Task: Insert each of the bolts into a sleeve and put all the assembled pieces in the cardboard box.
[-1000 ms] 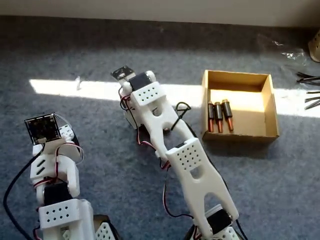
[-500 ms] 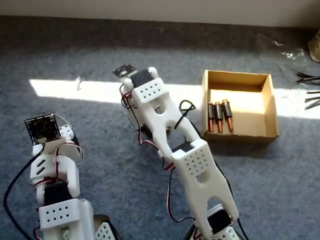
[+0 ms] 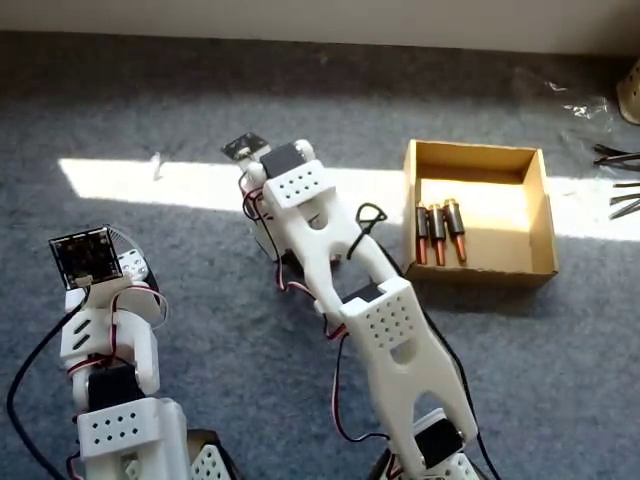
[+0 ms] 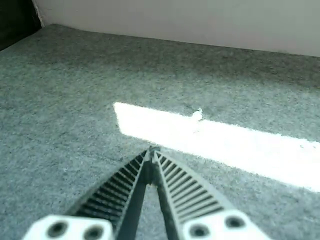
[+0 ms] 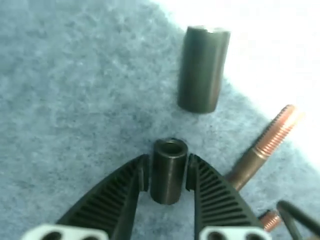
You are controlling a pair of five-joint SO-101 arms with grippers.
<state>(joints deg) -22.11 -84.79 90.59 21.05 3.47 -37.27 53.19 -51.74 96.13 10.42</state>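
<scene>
My right gripper (image 5: 167, 161) is part open around a short dark sleeve (image 5: 169, 176), just above the grey carpet. A second dark sleeve (image 5: 202, 70) lies on the carpet beyond it. A copper bolt (image 5: 265, 150) lies beside them, and the tip of another bolt (image 5: 270, 220) shows nearby. In the high view the right arm (image 3: 385, 320) stretches to the middle of the carpet, its wrist hiding the gripper. The cardboard box (image 3: 478, 275) to its right holds three assembled pieces (image 3: 438, 232). My left gripper (image 4: 151, 151) is shut with nothing in it, over bare carpet.
The left arm (image 3: 105, 340) stands folded at the lower left. A sunlit strip (image 3: 180, 182) crosses the carpet. Black tools (image 3: 620, 182) and a clear plastic bag (image 3: 575, 100) lie at the far right edge. A wall borders the carpet at the back.
The right arm's elbow has shifted a little to the right and its wrist has moved slightly. The left arm has kept still.
</scene>
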